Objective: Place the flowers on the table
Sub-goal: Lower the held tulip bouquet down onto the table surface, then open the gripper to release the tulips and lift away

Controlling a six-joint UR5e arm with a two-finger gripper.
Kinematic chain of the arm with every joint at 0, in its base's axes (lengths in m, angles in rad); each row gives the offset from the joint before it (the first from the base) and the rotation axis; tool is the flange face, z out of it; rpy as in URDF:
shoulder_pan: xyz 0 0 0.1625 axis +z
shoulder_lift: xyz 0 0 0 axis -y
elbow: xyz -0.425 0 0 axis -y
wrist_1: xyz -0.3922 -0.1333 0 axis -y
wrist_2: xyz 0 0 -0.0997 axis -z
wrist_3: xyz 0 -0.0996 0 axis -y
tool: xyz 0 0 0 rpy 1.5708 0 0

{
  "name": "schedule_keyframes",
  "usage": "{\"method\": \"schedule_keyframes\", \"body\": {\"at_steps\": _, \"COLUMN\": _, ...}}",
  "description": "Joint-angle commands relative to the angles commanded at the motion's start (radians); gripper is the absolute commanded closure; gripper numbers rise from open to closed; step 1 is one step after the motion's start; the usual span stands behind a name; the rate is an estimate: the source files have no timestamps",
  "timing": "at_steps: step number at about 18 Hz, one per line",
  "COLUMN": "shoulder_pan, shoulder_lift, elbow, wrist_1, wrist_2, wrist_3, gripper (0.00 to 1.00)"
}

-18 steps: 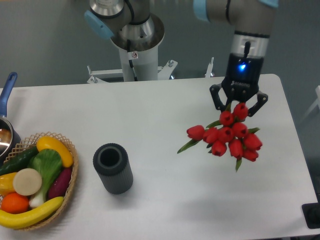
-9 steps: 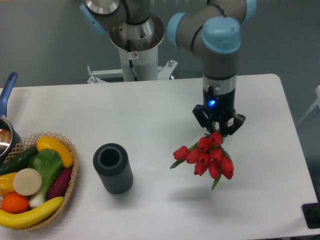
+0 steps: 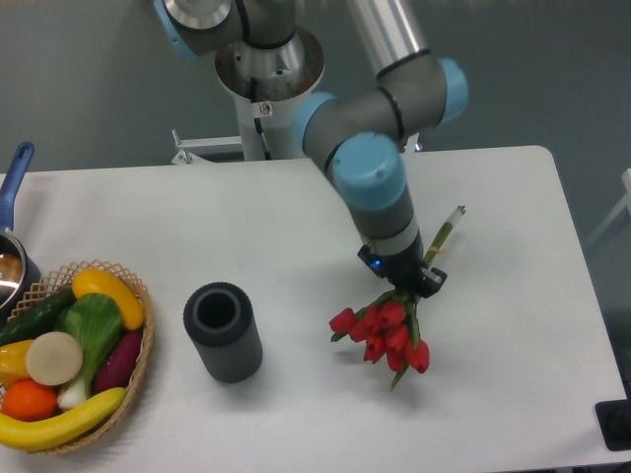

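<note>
The flowers (image 3: 383, 330), a bunch of red tulips with green leaves, hang low over the white table (image 3: 296, 227) right of centre, heads toward the front. Their tied green stems (image 3: 443, 235) stick out up and to the right behind the wrist. My gripper (image 3: 407, 283) is shut on the bunch just above the heads, tilted over. I cannot tell whether the heads touch the tabletop.
A dark grey ribbed cylinder vase (image 3: 223, 331) stands left of the flowers. A wicker basket (image 3: 140, 345) of fruit and vegetables sits at the front left, with a pot with a blue handle (image 3: 14, 177) behind it. The robot base (image 3: 266, 89) is at the back.
The arm has swung left and down with the flowers. The wrist has tilted, so the stems now show out to the upper right and the heads sit lower.
</note>
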Motion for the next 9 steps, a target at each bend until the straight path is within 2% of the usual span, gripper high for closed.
{"method": "schedule_keyframes", "body": {"at_steps": 5, "shoulder_pan": -0.009, "shoulder_lift": -0.057, "elbow": 0.003, "wrist_1": 0.002, "wrist_2": -0.002, "wrist_3": -0.002, "gripper": 0.67}}
{"method": "schedule_keyframes", "body": {"at_steps": 8, "shoulder_pan": -0.009, "shoulder_lift": -0.068, "elbow": 0.003, "wrist_1": 0.002, "wrist_2": -0.003, "wrist_3": -0.002, "gripper": 0.64}}
{"method": "schedule_keyframes", "body": {"at_steps": 9, "shoulder_pan": -0.009, "shoulder_lift": -0.068, "elbow": 0.005, "wrist_1": 0.003, "wrist_2": -0.005, "wrist_3": 0.0, "gripper": 0.45}}
